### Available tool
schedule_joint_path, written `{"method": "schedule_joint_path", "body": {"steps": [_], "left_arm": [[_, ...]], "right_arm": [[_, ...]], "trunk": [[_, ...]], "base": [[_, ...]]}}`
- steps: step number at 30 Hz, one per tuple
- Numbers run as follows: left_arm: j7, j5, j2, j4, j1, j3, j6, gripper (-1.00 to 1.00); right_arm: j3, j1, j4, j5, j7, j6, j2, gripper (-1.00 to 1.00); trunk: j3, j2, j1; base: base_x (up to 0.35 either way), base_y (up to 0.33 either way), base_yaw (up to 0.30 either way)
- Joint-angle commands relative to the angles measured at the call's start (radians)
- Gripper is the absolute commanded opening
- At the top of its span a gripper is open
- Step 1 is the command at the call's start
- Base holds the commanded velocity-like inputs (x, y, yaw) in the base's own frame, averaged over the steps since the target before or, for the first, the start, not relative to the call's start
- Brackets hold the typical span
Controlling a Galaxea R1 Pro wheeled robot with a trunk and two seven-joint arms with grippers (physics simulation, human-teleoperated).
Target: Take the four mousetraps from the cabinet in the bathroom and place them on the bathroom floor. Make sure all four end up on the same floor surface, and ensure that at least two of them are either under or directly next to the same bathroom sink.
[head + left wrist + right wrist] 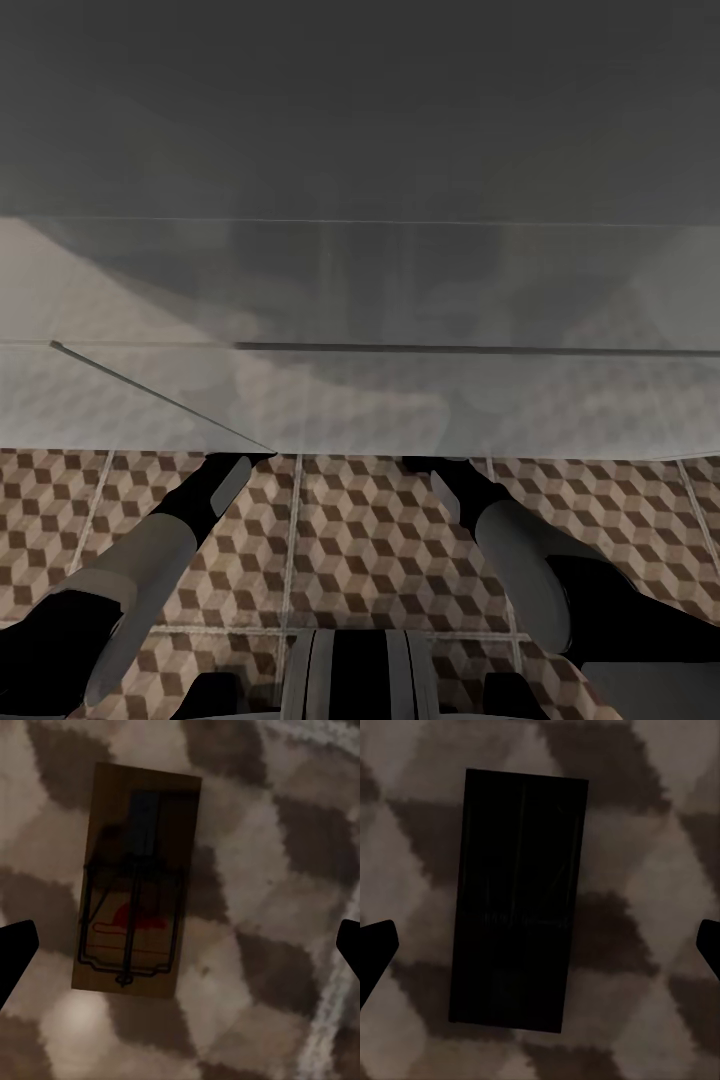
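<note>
A pale translucent grey slab [400,300] spans the head view's upper part.

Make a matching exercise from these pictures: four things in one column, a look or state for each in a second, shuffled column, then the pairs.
Things:
1. mousetrap under the left gripper
2. mousetrap under the right gripper
3. bathroom floor
4. left gripper

Look or state:
A. brown and beige cube-pattern tiles
B. brown board, wire frame and red mark showing
C. open, dark fingers apart, holding nothing
D. almost black board, wire only faintly visible

Pairs: 1-B, 2-D, 3-A, 4-C
</note>
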Motion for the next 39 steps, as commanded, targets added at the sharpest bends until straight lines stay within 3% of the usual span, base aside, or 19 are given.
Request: {"method": "schedule_joint_path", "body": {"steps": [1,39], "left_arm": [[0.009,0.010,0.002,-0.002,0.000,-0.008,0.003,1.00],[0.011,0.010,0.000,-0.003,0.000,-0.010,0.003,1.00]], "right_arm": [[-0.008,0.000,-0.002,0.010,-0.001,0.006,0.001,1.00],[-0.008,0.000,-0.002,0.010,-0.001,0.006,0.001,1.00]], "trunk": [[-0.001,0.000,0.000],[-0.001,0.000,0.000]], "base": [[0.000,0.000,0.000],[0.000,0.000,0.000]]}}
